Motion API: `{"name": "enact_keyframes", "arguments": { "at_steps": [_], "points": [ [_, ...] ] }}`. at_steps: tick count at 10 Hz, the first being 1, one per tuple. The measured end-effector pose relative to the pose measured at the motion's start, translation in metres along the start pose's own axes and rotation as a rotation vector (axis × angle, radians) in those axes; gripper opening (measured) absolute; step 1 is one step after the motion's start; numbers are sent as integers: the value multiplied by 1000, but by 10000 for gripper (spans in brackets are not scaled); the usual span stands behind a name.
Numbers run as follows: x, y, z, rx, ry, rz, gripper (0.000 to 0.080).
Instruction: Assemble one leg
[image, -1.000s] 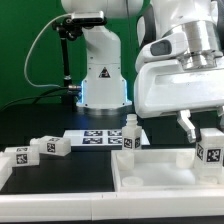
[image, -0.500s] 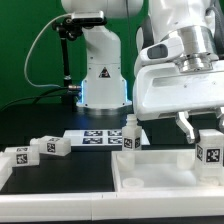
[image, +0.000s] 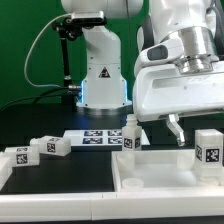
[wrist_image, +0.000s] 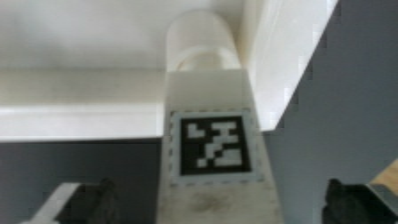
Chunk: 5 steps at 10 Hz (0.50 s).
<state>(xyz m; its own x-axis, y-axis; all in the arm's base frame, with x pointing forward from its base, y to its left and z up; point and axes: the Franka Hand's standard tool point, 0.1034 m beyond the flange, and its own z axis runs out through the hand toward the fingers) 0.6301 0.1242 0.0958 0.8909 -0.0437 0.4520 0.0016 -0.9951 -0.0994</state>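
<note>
Well, got a big smooth white tray-like square top (image: 160, 172) with a raised rim, sitting below the pincer. Chunky glossy gripper (wrist_image: 214, 205) pointing down at a slant over one corner of it, jaws spread wide, gripping nothing. Blocky white plastic leg (wrist_image: 217, 120) standing upright between the dark fingers (wrist_image: 64, 203), square black-and-white tag on its face, gap either side. Can't spot the second finger in the exterior view. Wrist shot's blurry too.

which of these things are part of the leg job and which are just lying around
In the job: gripper, the leg nearest it, square top.
Lying about: two legs on their sides, another upright leg, marker board.
</note>
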Motion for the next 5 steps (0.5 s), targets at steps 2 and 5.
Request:
{"name": "enact_keyframes", "arguments": {
  "at_steps": [2, 5],
  "points": [
    [9, 0, 3, -15, -148, 7, 645],
    [9, 16, 5, -17, -340, 8, 649]
  ]
}}
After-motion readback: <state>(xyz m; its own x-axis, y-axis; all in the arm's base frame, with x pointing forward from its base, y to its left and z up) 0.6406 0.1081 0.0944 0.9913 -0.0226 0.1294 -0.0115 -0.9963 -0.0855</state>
